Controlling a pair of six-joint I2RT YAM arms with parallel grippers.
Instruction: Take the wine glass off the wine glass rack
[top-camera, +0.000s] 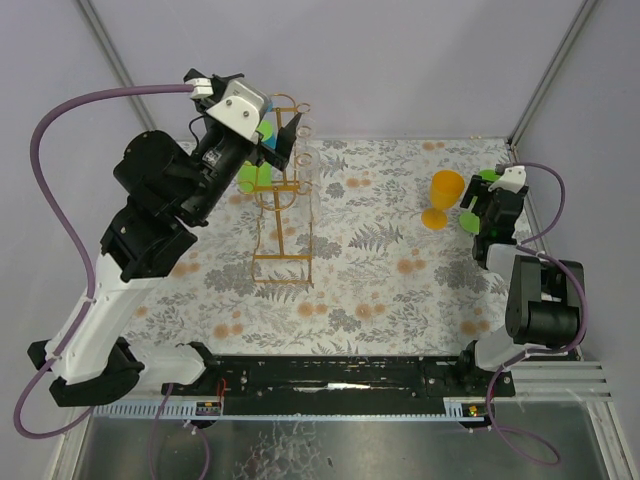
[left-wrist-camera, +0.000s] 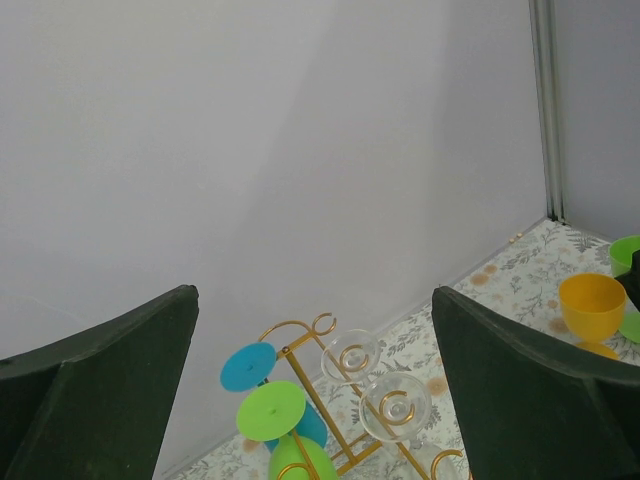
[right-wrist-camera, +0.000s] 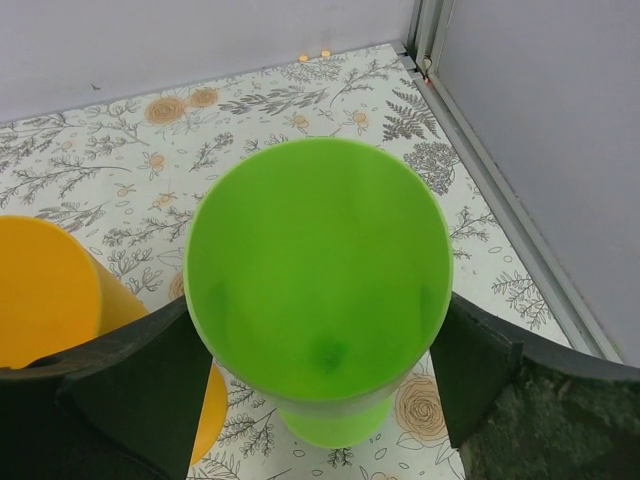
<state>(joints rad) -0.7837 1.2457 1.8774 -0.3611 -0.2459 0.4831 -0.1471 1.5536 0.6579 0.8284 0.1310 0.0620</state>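
no writing, label, brand mark or number is legible on the wine glass rack (top-camera: 282, 222) or anywhere else.

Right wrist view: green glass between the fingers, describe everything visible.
The green wine glass looks like glossy opaque plastic: a wide round empty bowl, its foot showing beneath. It is upright over the floral cloth near the enclosure corner, between the fingers of the right gripper, which flank the bowl closely; contact unclear. An orange glass stands beside it.

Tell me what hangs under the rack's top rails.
Foot-up on the wine glass rack: a blue glass, a green glass, two clear glasses; bowls mostly covered or out of frame.
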